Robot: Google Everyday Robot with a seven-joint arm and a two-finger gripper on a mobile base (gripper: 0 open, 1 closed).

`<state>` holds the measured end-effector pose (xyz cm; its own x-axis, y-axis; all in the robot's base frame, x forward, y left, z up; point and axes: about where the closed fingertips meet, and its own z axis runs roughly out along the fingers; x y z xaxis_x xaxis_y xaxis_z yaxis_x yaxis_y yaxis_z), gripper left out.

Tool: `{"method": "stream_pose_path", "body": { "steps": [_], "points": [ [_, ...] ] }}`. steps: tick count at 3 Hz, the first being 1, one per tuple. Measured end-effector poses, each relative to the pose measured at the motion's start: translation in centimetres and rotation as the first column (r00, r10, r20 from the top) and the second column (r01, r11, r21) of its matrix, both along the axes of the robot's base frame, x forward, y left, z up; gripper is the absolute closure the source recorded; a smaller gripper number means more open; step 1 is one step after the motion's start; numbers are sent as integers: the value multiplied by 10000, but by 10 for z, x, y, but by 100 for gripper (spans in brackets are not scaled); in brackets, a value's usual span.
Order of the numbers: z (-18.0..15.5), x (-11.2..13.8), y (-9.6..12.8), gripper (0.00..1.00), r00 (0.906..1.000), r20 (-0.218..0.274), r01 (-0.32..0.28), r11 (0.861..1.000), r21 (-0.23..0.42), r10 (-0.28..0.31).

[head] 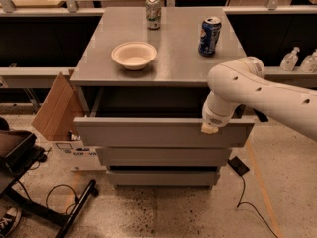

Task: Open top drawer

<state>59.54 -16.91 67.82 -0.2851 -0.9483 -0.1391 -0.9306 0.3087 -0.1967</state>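
The top drawer (148, 132) is a wide grey drawer with a plain flat front, pulled out from the grey cabinet (168, 58) so its dark interior shows behind the panel. Two narrower-looking grey drawer fronts (163, 156) sit shut below it. My gripper (209, 128) is at the end of the white arm (257, 90), at the top edge of the drawer front, right of centre.
On the cabinet top stand a white bowl (133, 55), a silver can (153, 5) and a blue can (209, 35). A cardboard box (54, 108) leans at the left. A black chair base (54, 209) and cables (247, 192) lie on the floor.
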Motion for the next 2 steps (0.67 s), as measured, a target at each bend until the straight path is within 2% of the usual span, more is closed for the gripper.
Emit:
{"method": "stream_pose_path", "body": {
  "steps": [2],
  "points": [
    [1, 0, 0, 36, 10000, -1, 0, 10000, 0, 0]
  ]
}}
